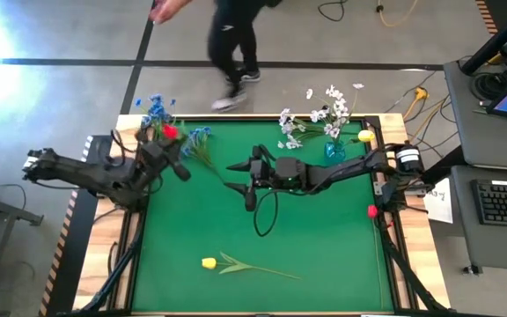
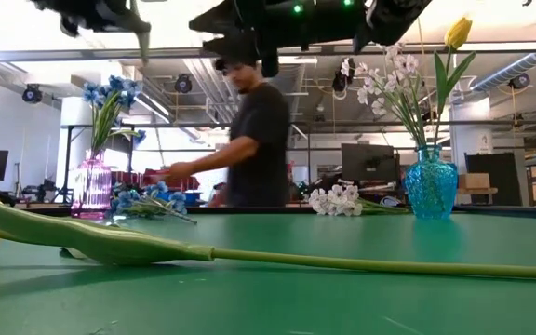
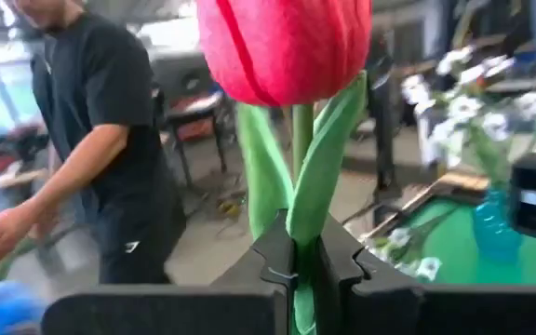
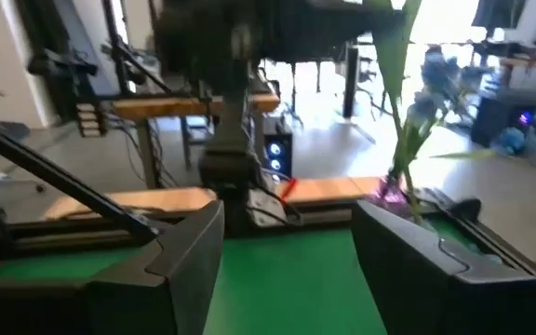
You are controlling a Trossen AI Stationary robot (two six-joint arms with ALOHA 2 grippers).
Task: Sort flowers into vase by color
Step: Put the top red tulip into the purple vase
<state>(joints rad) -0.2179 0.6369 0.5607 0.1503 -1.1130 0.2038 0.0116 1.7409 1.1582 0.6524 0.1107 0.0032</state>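
Left gripper (image 3: pixel 307 270) is clamped on the stem of a red tulip (image 3: pixel 285 46), bloom upright above the fingers; from above it sits just beside the pink vase (image 2: pixel 92 186), at the table's far left corner. Right gripper (image 4: pixel 287 251) hangs over mid-table with its jaws apart and nothing between them.

Step in hand, as I read it: red tulip is being delivered to a vase. Next move calls for lining the stem end over a vase mouth and lowering before release. Which vase takes red I can't tell; neither holds red now.

Containers:
- pink vase: blue flowers (image 2: pixel 110 93) standing in it. More blue stems (image 2: pixel 147 200) lie on the green mat (image 1: pixel 324 238) just beside it.
- blue vase (image 2: pixel 431 186), far right corner from the pink one: white sprays (image 2: pixel 380 84) plus one yellow tulip (image 2: pixel 458 33). A white bunch (image 2: pixel 336 199) lies on the mat near it.

Unsorted: another yellow tulip (image 1: pixel 209 262) lies flat at the near edge, well apart from both vases. Likely the free arm's next pick.

Person walking behind the table, beyond the pink vase.
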